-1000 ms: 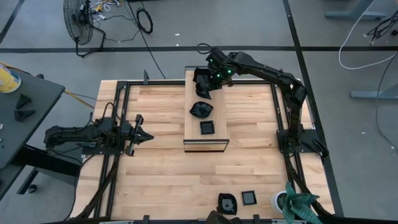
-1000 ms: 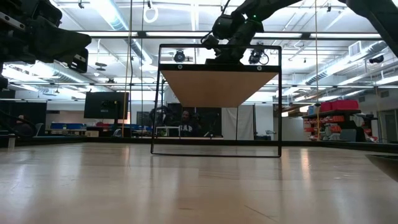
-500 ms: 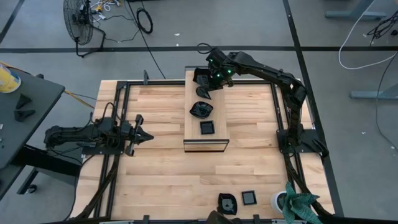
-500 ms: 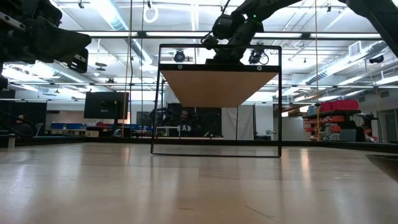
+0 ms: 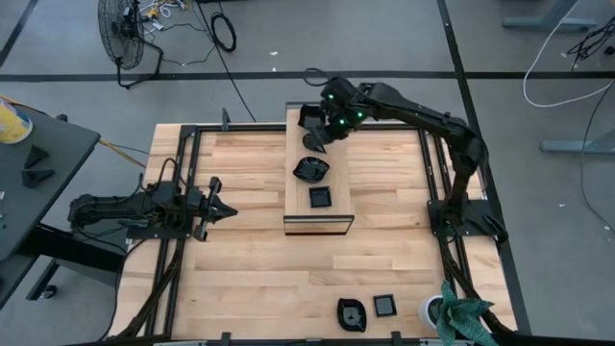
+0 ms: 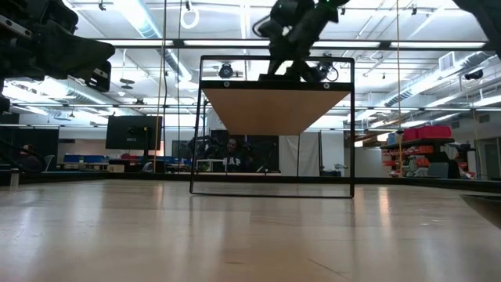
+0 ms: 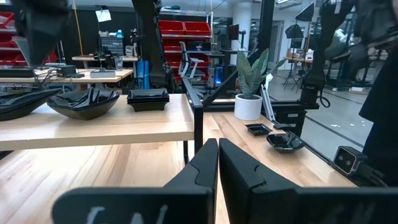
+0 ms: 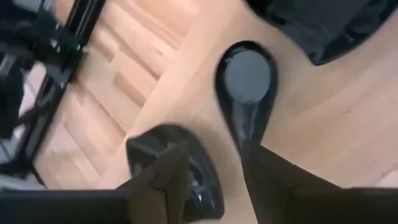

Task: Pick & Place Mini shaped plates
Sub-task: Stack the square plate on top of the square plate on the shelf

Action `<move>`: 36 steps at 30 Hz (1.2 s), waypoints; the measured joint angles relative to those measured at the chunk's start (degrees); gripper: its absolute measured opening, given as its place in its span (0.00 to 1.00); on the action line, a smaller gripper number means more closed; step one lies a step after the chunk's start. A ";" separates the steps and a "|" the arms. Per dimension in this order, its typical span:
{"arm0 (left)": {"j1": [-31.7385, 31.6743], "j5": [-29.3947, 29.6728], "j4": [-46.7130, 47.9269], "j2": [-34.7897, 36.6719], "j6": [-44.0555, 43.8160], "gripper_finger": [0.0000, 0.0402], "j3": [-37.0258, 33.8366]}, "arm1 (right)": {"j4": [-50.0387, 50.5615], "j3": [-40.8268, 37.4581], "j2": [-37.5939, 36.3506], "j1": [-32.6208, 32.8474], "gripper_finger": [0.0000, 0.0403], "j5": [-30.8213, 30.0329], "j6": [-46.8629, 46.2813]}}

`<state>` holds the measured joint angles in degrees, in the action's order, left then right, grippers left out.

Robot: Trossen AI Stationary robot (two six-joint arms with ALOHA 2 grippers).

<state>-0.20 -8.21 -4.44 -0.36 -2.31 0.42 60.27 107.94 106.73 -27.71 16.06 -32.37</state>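
Plates of glossy black are spread over two places. On the raised wooden board (image 5: pixel 318 183) at the table's (image 5: pixel 240 279) middle, a teardrop plate (image 8: pixel 247 81) is seen lying flat near the far end, just below the right gripper (image 5: pixel 323 132); a wavy-edged plate (image 5: pixel 310 169) lies next along the board and a small square plate (image 5: pixel 320 197) lies nearer the front end. A further dark plate (image 5: pixel 310 116) sits at the board's far edge, partly hidden by the arm. The right gripper's fingers (image 8: pixel 163 174) are parted, with the teardrop plate's narrow tip between them but not clamped; nothing is held.

At the table's near edge, two more plates, one rounded (image 5: pixel 352 314) and one square (image 5: pixel 385 306), are placed beside a small white pot (image 5: pixel 432 309) with a green plant.

The left gripper (image 5: pixel 217 209) is parked high over the table's left side, well apart from the board, its fingers (image 7: pixel 202 171) pressed together with nothing between them.
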 joint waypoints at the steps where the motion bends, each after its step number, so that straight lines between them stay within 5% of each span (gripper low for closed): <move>1: 0.00 0.00 0.01 0.00 0.00 0.05 0.00 | 0.29 0.00 -0.56 0.70 0.37 -0.79 1.42; 11: 0.00 0.00 0.01 0.00 0.00 0.05 0.01 | 1.21 -1.74 -5.17 8.39 0.37 -8.28 17.56; 20: 0.01 -0.01 -0.01 0.00 0.00 0.05 -0.01 | -14.59 -22.10 -18.37 16.29 0.37 -8.10 20.24; 27: 0.01 0.00 0.01 0.00 0.00 0.05 0.01 | -17.15 -36.06 -28.57 23.45 0.37 -8.12 22.83; 36: 0.00 0.00 0.01 0.00 0.03 0.05 0.01 | -16.38 -42.49 -33.91 34.01 0.37 -8.12 21.86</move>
<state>-0.20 -8.21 -4.43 -0.36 -2.28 0.43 43.89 65.45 72.82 6.30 7.94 -10.52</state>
